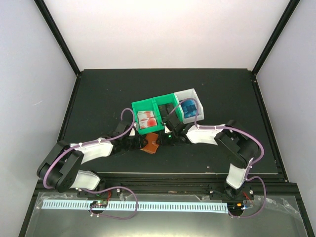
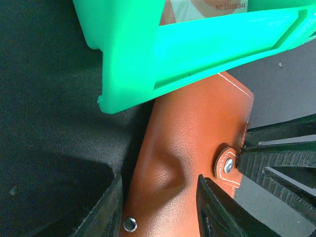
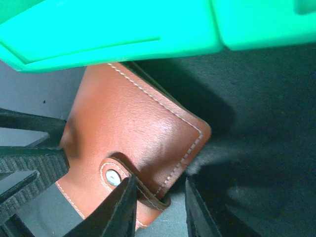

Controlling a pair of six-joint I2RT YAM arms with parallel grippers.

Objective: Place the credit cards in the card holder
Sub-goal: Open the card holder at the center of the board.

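The reddish-brown card holder (image 1: 150, 143) lies closed on the black mat, just in front of the green bins. My left gripper (image 2: 158, 210) is open low over its leather face (image 2: 182, 133). One finger sits at its left edge and the other over its surface. My right gripper (image 3: 158, 212) is open at the opposite side, and the snap tab (image 3: 148, 195) lies between its fingers without being pinched. Red-and-white credit cards (image 1: 147, 119) sit in the left green bin. A blue card (image 1: 188, 108) lies in the white bin.
Two joined green bins (image 1: 154, 106) and a white bin (image 1: 190, 95) stand right behind the card holder. The near green wall (image 2: 197, 44) hangs close over both grippers. The two grippers' fingers (image 2: 276, 168) almost touch across the wallet.
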